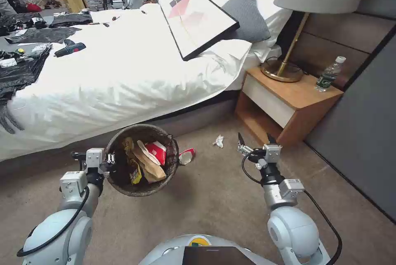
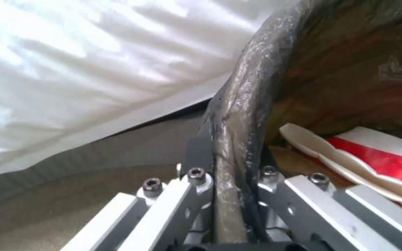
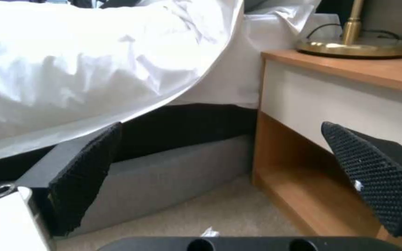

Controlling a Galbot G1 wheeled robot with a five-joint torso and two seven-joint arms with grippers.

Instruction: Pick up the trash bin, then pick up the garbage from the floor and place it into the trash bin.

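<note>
My left gripper (image 1: 110, 159) pinches the trash bin (image 1: 123, 182) rim, low left of center; its bag lines the inside. Cups and wrappers lie inside. My right gripper (image 1: 254, 140) is spread wide, near a tissue (image 1: 218, 141).

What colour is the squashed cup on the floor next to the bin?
Red and white. The crushed cup shows best in the head view, lying on the carpet beside the trash bin.

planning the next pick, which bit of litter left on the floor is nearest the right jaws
The crumpled white tissue, lying by the nightstand. The crushed red-and-white cup lies farther off, beside the trash bin.
</note>
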